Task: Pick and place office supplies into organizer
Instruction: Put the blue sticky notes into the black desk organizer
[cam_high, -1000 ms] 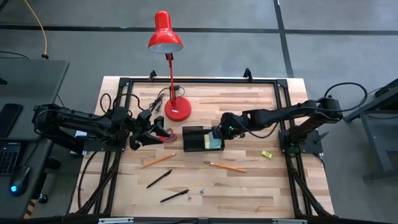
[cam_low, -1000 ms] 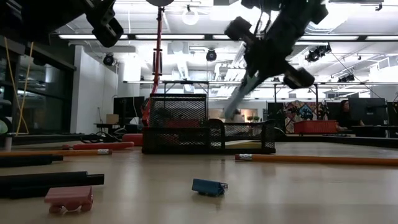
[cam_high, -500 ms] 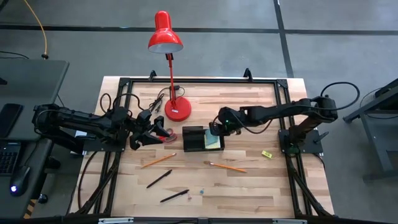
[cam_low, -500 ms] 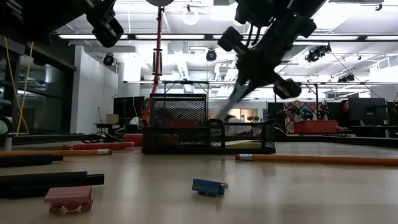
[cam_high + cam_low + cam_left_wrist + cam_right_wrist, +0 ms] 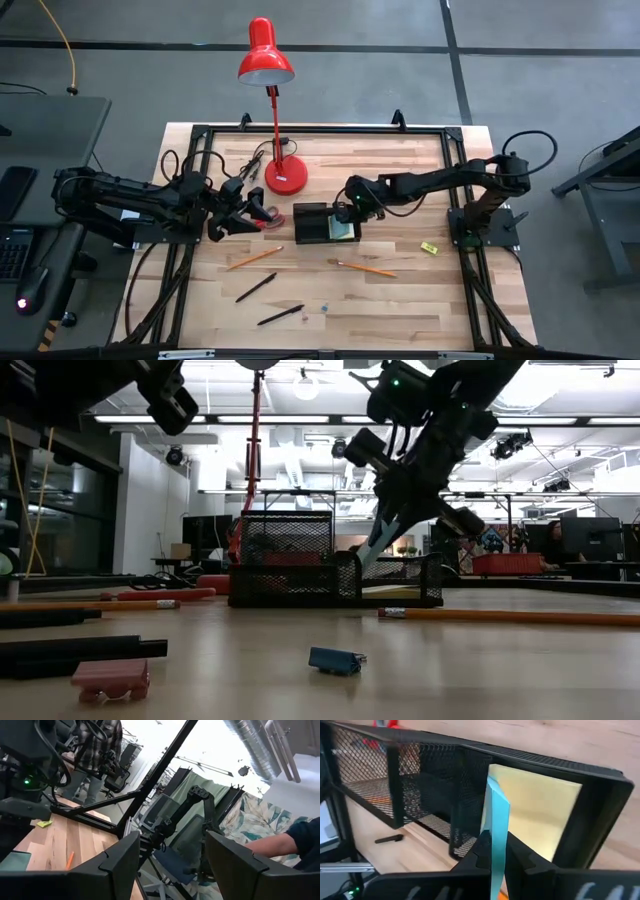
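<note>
Fingers [image 5: 517, 857] of the right gripper [image 5: 492, 851] pinch a teal sticky-note pad [image 5: 496, 827] edge-on, directly above the organizer [image 5: 327, 222], which sits near the middle of the table [image 5: 420, 290]. A yellow pad [image 5: 537, 815] already lies flat in the right compartment; the teal pad hangs over it, close to the mesh divider. The left gripper [image 5: 246, 211] waits just left of the organizer, by the lamp base [image 5: 285, 177]; its fingers [image 5: 120, 865] stand spread and hold nothing.

Risk, as judged: the pad is held upright, so if let go like this it may catch the divider or wall and lean there instead of lying flat. A thin edge grip could also let it slip or fan open.

Surface: light wood planks in a black frame. Two orange pencils [image 5: 366, 269] [image 5: 253, 258] and two black pens [image 5: 256, 287] lie toward the near edge; a tiny yellow block [image 5: 429, 247] lies near the right edge. Red-handled scissors [image 5: 270, 224] are partly hidden under the left gripper.

Room: open workshop with ceiling lights and desks; a person's sleeve shows in the left wrist view.
</note>
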Tool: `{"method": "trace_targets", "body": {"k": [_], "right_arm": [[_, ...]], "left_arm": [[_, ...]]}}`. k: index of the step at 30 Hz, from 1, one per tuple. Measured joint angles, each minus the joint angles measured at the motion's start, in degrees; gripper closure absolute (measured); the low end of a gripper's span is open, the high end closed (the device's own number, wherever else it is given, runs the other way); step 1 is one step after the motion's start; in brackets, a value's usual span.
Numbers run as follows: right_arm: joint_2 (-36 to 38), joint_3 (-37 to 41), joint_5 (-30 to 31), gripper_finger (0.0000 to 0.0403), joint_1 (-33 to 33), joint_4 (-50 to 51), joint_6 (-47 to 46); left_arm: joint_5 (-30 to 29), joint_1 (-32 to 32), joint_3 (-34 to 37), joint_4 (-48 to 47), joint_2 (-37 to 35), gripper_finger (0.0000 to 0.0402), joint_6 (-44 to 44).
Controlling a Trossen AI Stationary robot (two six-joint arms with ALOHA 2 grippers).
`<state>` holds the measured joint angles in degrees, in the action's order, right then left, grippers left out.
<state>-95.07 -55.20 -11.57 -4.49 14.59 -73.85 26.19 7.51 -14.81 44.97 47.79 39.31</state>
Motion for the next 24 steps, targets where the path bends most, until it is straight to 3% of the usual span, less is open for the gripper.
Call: {"method": "trace_targets", "body": {"k": [15, 24], "right_arm": [[-3.24, -0.02, -1.93, 0.0400, -1.47, -2.83, 0.17], [-3.19, -0.02, -1.77, 0.0324, -1.62, -2.34, -0.70]], "left_arm": [[0.83, 0.00, 0.00, -0.01, 0.02, 0.0188, -0.38], [1.67, 0.00, 0.00, -0.04, 0.00, 0.0189, -0.46]]}}
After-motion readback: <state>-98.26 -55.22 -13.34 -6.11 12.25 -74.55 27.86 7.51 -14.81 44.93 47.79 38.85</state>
